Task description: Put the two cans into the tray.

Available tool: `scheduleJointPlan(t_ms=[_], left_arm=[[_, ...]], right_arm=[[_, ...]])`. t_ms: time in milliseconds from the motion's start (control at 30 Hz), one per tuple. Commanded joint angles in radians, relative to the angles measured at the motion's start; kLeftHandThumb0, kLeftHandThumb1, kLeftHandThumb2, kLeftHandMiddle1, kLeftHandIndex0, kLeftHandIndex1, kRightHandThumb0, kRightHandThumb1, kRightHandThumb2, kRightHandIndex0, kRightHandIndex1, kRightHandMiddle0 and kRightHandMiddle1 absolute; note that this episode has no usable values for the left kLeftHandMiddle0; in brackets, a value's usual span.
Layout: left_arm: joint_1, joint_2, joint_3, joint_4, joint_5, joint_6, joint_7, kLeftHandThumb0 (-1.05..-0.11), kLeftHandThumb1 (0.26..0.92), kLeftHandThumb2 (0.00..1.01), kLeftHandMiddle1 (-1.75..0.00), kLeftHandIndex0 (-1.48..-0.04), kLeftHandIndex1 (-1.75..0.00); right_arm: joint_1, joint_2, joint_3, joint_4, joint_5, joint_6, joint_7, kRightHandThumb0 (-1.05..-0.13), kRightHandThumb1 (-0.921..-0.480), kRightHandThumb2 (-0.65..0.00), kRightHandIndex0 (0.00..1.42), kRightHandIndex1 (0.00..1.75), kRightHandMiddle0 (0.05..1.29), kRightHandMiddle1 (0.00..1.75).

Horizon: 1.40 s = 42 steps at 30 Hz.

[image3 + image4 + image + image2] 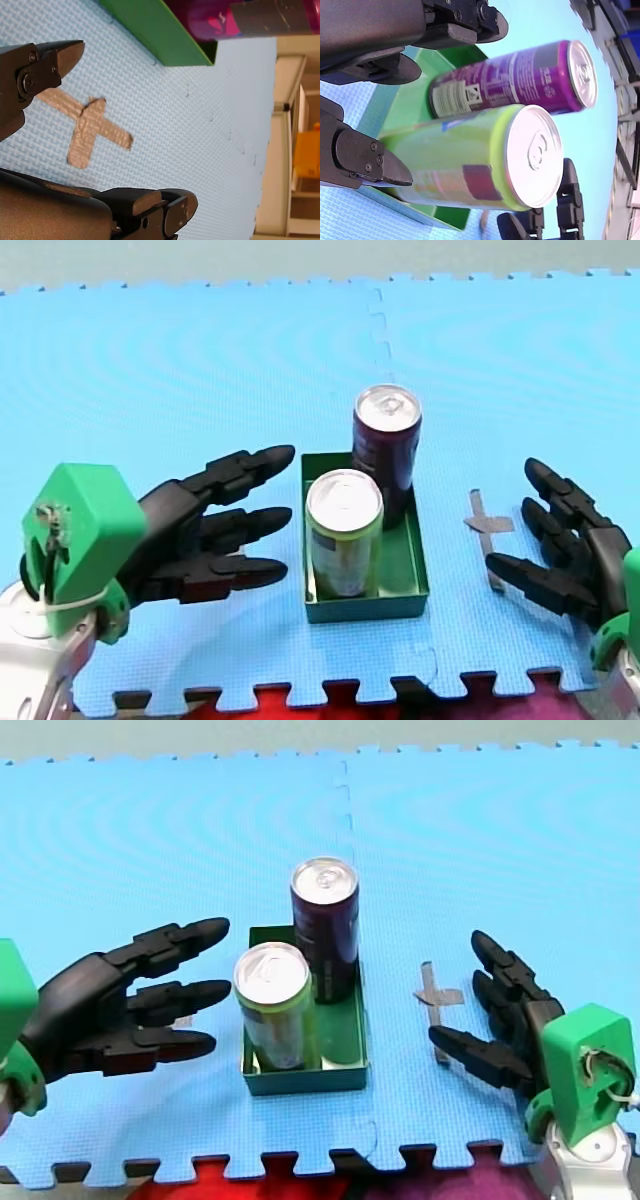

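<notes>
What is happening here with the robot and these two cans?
Both cans stand upright in the green tray: the purple can at the far end, the green can at the near end. The left robot hand is just left of the tray and holds nothing. The right robot hand is further right, by a tape cross, also holding nothing. The task looks done.

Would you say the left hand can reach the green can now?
Probably yes: the left hand is beside the green tray, and only its low wall stands between it and the green can.
</notes>
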Motion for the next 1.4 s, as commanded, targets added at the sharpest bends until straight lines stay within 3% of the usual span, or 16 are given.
scheduleJointPlan(t_ms=[0,167,367,433,533,633,733,833,933,1133,1367], left_arm=[[0.012,0.009,0.017,0.005,-0.005,-0.015,0.002,-1.048,0.896,0.0,0.0,-0.15,0.0],[0.045,0.022,0.056,-0.001,-0.012,-0.053,0.012,-1.048,0.896,0.0,0.0,-0.15,0.0],[0.073,0.014,0.106,0.028,-0.033,-0.084,0.035,-1.048,0.903,0.0,-0.02,-0.2,-0.02],[0.077,-0.009,0.124,0.068,-0.042,-0.125,0.056,-1.048,0.902,0.0,-0.06,-0.29,-0.06],[0.086,-0.082,0.152,0.143,-0.032,-0.235,0.145,-1.048,0.895,0.0,-0.09,-0.48,-0.05],[0.11,-0.171,0.162,0.212,0.027,-0.35,0.305,-1.017,0.811,0.0,-0.07,-0.6,-0.03],[0.121,-0.209,0.167,0.279,0.041,-0.416,0.362,-0.964,0.78,0.0,-0.04,-0.64,-0.02],[0.118,-0.225,0.179,0.366,0.031,-0.509,0.37,-0.926,0.773,0.0,-0.03,-0.65,-0.01],[0.119,-0.235,0.186,0.418,0.018,-0.577,0.362,-0.899,0.771,0.0,-0.02,-0.65,-0.01],[0.124,-0.26,0.18,0.468,0.004,-0.672,0.338,-0.84,0.763,0.0,-0.01,-0.64,0.0],[0.126,-0.289,0.155,0.516,0.037,-0.731,0.349,-0.802,0.767,0.0,0.0,-0.62,0.0]], right_arm=[[0.007,0.0,0.002,0.003,-0.004,0.018,0.008,-0.837,-0.725,0.0,0.31,0.0,0.29,0.0],[0.009,-0.003,0.003,-0.002,-0.006,0.02,0.008,-0.835,-0.726,0.0,0.31,0.0,0.29,0.0],[0.01,-0.004,0.004,-0.003,-0.008,0.017,0.006,-0.838,-0.726,0.0,0.31,0.0,0.29,0.0],[0.01,-0.005,0.006,-0.003,-0.01,0.015,0.007,-0.84,-0.726,0.0,0.31,0.0,0.29,0.0],[0.012,-0.002,0.011,-0.007,-0.014,0.003,0.007,-0.845,-0.726,0.0,0.31,0.0,0.29,0.0],[0.025,0.003,0.02,-0.02,-0.017,-0.055,0.021,-0.853,-0.729,-0.001,0.32,0.0,0.28,0.0],[0.037,0.006,0.024,-0.028,-0.015,-0.104,0.034,-0.859,-0.732,-0.002,0.33,0.01,0.29,0.0],[0.056,0.01,0.025,-0.061,-0.005,-0.117,0.054,-0.865,-0.735,-0.002,0.34,0.01,0.29,0.0],[0.08,0.017,0.027,-0.111,0.004,-0.112,0.068,-0.87,-0.737,-0.002,0.34,0.01,0.3,0.0],[0.115,0.032,0.024,-0.17,0.022,-0.105,0.085,-0.877,-0.741,-0.002,0.36,0.01,0.31,0.01],[0.151,0.048,0.039,-0.22,0.005,-0.108,0.062,-0.876,-0.74,0.0,0.39,0.02,0.33,0.01]])
